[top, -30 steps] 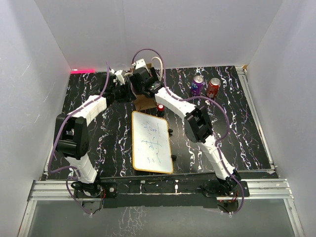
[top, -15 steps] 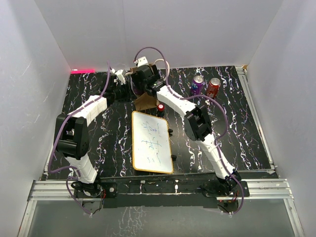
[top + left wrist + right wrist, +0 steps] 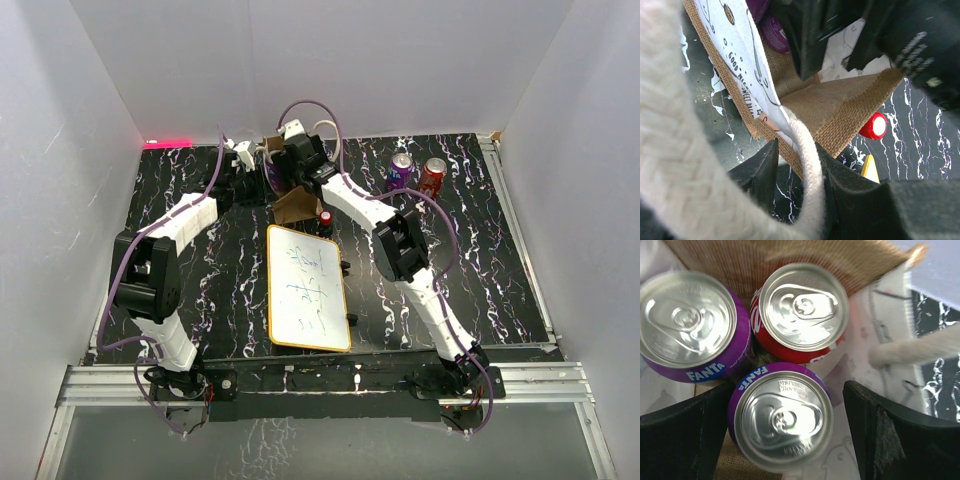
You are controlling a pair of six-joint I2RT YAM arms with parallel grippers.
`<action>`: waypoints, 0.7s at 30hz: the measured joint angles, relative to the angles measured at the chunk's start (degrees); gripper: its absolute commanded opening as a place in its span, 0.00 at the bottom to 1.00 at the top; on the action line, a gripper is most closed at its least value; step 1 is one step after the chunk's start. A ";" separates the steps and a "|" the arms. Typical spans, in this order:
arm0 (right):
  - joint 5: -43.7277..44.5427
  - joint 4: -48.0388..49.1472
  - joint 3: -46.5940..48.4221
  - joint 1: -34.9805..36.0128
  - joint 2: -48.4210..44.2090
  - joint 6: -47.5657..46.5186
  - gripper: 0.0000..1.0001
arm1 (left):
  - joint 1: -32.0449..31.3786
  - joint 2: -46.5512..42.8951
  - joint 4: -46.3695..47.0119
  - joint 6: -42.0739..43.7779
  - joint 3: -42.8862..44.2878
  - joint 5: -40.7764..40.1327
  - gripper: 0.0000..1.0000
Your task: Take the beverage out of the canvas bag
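Observation:
The tan canvas bag (image 3: pixel 292 205) stands at the back middle of the table, its burlap wall (image 3: pixel 830 107) in the left wrist view. My left gripper (image 3: pixel 796 145) is shut on its cream rope handle (image 3: pixel 807 150). Three beverage cans stand upright inside: a purple Fanta (image 3: pixel 782 420), a red can (image 3: pixel 802 307) and a second purple Fanta (image 3: pixel 687 325). My right gripper (image 3: pixel 790 386) hangs over the bag mouth, open. Its fingers straddle the near purple Fanta, with a gap on the right side. From above it shows at the bag's top (image 3: pixel 290 165), beside the left gripper (image 3: pixel 250 177).
A purple can (image 3: pixel 400 172) and a red can (image 3: pixel 432 176) stand on the table at the back right. A yellow-framed whiteboard (image 3: pixel 307 287) lies in front of the bag. A small red-capped object (image 3: pixel 325 217) sits between them, also in the left wrist view (image 3: pixel 874 125).
My right gripper has shifted a little to the right over the bag, and its jaws have spread wider. The left arm and the handle it holds have not moved.

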 measured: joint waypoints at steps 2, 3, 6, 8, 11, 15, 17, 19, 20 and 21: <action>-0.74 -0.07 0.00 -0.02 1.05 -0.28 0.92 | -0.02 0.00 -0.02 0.00 0.00 -0.02 0.31; -1.14 -0.11 -0.02 -0.02 1.66 -0.39 0.92 | -0.02 0.00 0.00 0.00 0.00 -0.02 0.31; -2.03 -0.55 -0.02 -0.02 2.36 -0.46 0.78 | -0.04 0.00 -0.39 0.02 0.00 -0.02 0.31; -2.45 -0.50 0.04 0.00 2.36 -0.42 0.69 | -0.02 0.00 -0.50 0.04 0.00 -0.04 0.31; -2.71 -0.39 0.07 0.00 2.36 -0.31 0.52 | -0.02 0.00 -0.70 0.04 0.00 -0.09 0.31; -2.91 -0.39 0.20 -0.02 2.29 -0.31 0.32 | -0.02 0.00 -0.72 0.04 0.00 -0.13 0.31; -2.95 -0.42 0.20 -0.02 2.19 -0.28 0.21 | -0.02 0.00 -0.72 0.04 0.00 -0.13 0.31; -3.10 -0.55 0.20 -0.02 1.92 -0.28 0.12 | -0.02 0.00 -0.72 0.04 0.00 -0.13 0.31; -3.15 -0.59 0.20 -0.02 1.75 -0.28 0.09 | -0.02 0.00 -0.72 0.04 0.00 -0.15 0.31; -3.19 -0.59 0.20 -0.02 1.55 -0.28 0.08 | 0.00 0.00 -0.72 0.04 0.00 -0.15 0.31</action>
